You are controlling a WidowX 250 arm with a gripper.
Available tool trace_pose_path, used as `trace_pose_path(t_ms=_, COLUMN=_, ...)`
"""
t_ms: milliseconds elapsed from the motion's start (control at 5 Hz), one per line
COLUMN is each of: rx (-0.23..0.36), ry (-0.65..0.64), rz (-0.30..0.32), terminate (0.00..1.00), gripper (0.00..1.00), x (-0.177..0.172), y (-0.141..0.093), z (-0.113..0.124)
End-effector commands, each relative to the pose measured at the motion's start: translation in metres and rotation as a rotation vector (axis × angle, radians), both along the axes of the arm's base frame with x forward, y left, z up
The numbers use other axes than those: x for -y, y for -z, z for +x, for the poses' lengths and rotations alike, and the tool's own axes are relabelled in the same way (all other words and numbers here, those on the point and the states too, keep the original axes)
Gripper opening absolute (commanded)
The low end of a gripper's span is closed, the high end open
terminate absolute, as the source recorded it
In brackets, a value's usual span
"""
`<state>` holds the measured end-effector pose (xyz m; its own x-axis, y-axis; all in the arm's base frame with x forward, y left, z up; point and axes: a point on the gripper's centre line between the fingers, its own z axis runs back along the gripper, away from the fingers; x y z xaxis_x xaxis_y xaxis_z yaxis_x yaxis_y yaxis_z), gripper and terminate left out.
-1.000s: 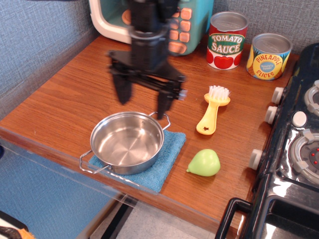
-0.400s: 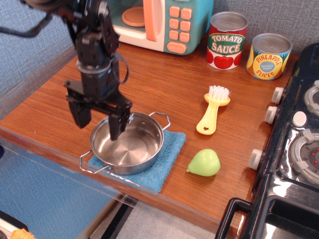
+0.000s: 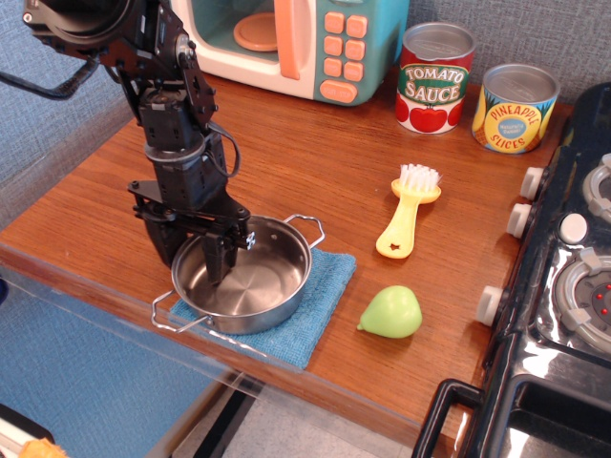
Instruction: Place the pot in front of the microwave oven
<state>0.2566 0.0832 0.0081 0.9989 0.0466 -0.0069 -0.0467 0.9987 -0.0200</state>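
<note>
Black gripper (image 3: 191, 258) is spread partway, straddling the left rim of the small shiny stainless-steel pot (image 3: 243, 277): one finger inside the bowl, one outside, not clamped. Pot sits on blue cloth (image 3: 320, 296) at the wooden counter's front edge, well apart from the teal toy microwave oven (image 3: 305, 43).

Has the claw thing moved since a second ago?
Yes. The gripper went from near the microwave down and left; its fingers now straddle the left rim of the pot.
</note>
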Motion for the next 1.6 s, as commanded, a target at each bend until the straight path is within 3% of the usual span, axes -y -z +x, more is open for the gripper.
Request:
trace_pose_path(t_ms=0, rx=0.023, ry=0.002, rz=0.005, terminate=0.0, gripper=0.0, x=-0.001, y=-0.004, z=-0.001)
trace_pose_path(t_ms=200, rx=0.051, ry=0.018, rz=0.007, terminate=0.0, gripper=0.0, x=0.008, y=-0.017, z=-0.002)
trace_pose_path(t_ms=400, rx=0.092, ry=0.046, rz=-0.036, terminate=0.0, gripper=0.0, x=0.028, y=-0.057, z=0.0)
trace_pose_path(t_ms=600, rx=0.131, ry=-0.031, rz=-0.079, terminate=0.0, gripper=0.0, x=0.026, y=-0.092, z=0.02)
trace_pose_path(t_ms=800, rx=0.146, ry=-0.145, rz=-0.08, terminate=0.0, gripper=0.0, x=-0.009, y=-0.095, z=0.051)
trace_pose_path(t_ms=1200, rx=0.139, ry=-0.307, rz=-0.003, terminate=0.0, gripper=0.0, x=-0.092, y=-0.067, z=0.087)
trace_pose_path(t_ms=1400, rx=0.135, ry=-0.345, rz=0.021, terminate=0.0, gripper=0.0, x=-0.109, y=-0.052, z=0.099)
